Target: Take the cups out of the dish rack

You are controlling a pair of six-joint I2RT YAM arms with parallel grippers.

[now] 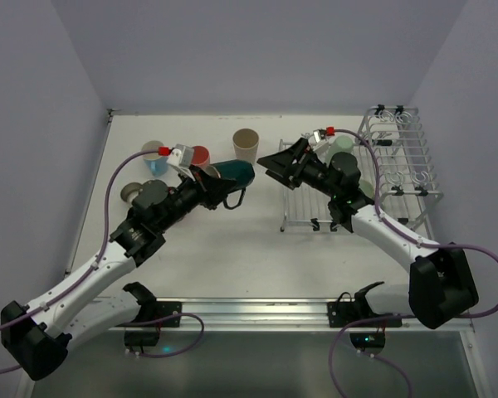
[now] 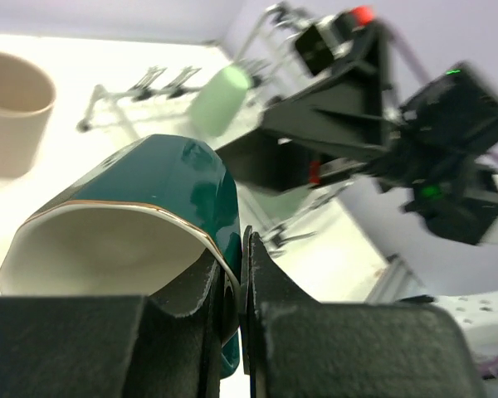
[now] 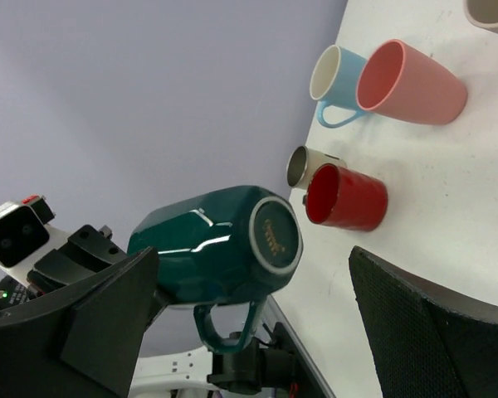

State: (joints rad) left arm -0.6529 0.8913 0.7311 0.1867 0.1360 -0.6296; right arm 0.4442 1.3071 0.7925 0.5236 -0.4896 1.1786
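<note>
**Teal mug aloft in the left gripper, right gripper spread wide beside it**

We have the left gripper [image 1: 209, 177] clamped on the dark teal mug [image 1: 236, 172]. The left wrist view makes the grip plain: its fingers [image 2: 187, 311] pinch the gold-edged rim wall, one inside the white interior and one outside. The mug is tipped on its side, up off the table [image 1: 232, 249], with its base pointing toward the right arm. From the right wrist view we look straight at that base.

Over to the right gripper [image 1: 280, 162]: it is spread wide with nothing between its fingers. It faces the mug from the left edge of the dish rack [image 1: 398, 166], near the mug but apart from it.

On the rack we pick out two sage green cups, one at the far end of the flat grid, partly hidden behind the right arm. The raised wire loops stand along the rack's right side.

Out on the table, the beige cup [image 1: 246, 143] stands upright toward the far wall. On the left part of the table we count four more:
- the red cup [image 3: 346, 197]
- a dull grey cup [image 3: 303, 166]
- the light blue mug [image 3: 336, 79]
- the pink tumbler [image 3: 411, 83], just beside the light blue mug
</note>
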